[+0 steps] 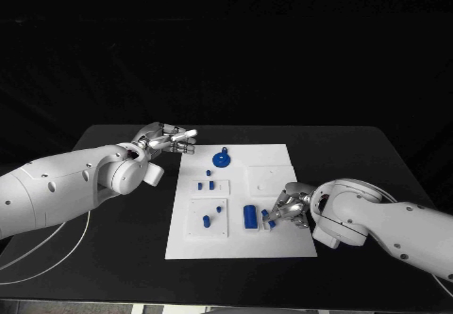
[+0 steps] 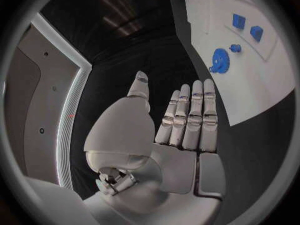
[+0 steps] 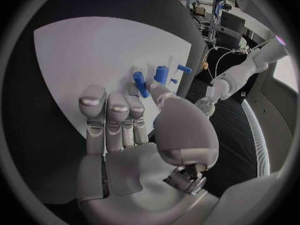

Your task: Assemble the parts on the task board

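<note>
We look down on a black table (image 1: 378, 170) with the white task board (image 1: 269, 160) lying in the middle of the frame. Small blue parts sit on the board: a round disc-like part (image 1: 221, 159) near its upper left, two small blocks (image 1: 206, 186) just below that, two small pegs (image 1: 213, 216) on a raised white tile at the lower left, and a longer upright cylinder (image 1: 250, 216) near the lower middle.

Our left hand (image 1: 170, 140) hovers at the upper left of the board, just off its edge, over the table. In the left wrist view its fingers (image 2: 190, 117) lie straight and close together with the thumb apart, holding nothing.

Our right hand (image 1: 289, 209) rests low over the lower right part of the board, just beside the cylinder. A small blue part (image 1: 271, 224) shows at its fingertips; we cannot tell whether it is gripped. In the right wrist view the fingers (image 3: 112, 117) curl downward, with blue parts just beyond the thumb
</note>
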